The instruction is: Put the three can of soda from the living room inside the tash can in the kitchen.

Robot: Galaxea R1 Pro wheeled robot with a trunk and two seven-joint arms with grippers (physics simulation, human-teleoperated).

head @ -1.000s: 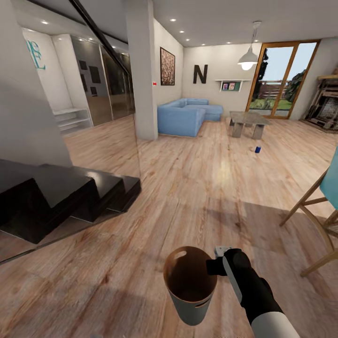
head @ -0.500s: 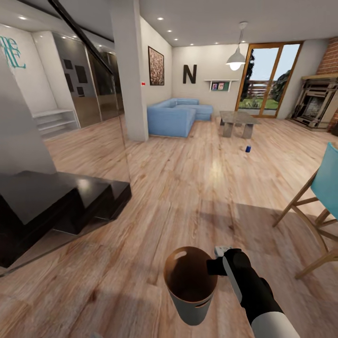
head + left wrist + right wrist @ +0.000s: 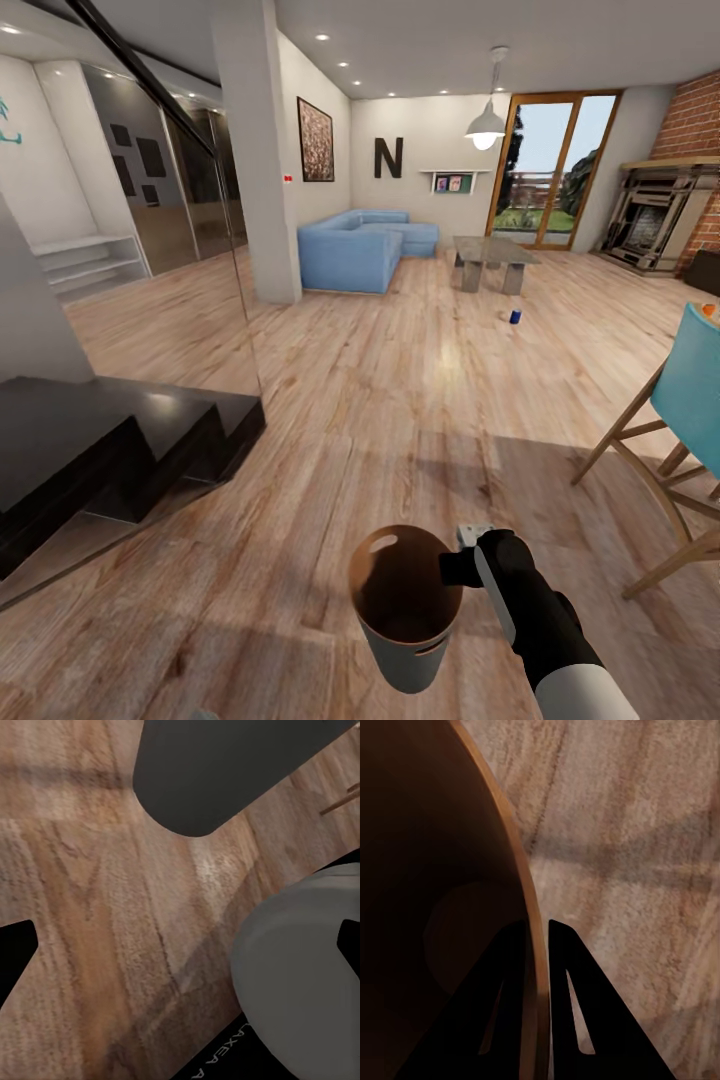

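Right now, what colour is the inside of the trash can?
Brown, wood-coloured inside the trash can; best seen in the head view.

A: Setting: a home, open-plan living room. Evidence?

B: Blue corner sofa [image 3: 362, 247] by the far wall, low coffee table [image 3: 492, 258], brick fireplace [image 3: 668, 225], pendant lamp [image 3: 485, 122], glazed garden door [image 3: 548, 170]. Light wood floor [image 3: 400, 400] throughout; black stair steps [image 3: 110, 440], framed wall picture [image 3: 316, 140].

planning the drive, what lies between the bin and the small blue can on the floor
Bare wood floor in the head view, from the bin to the blue can.
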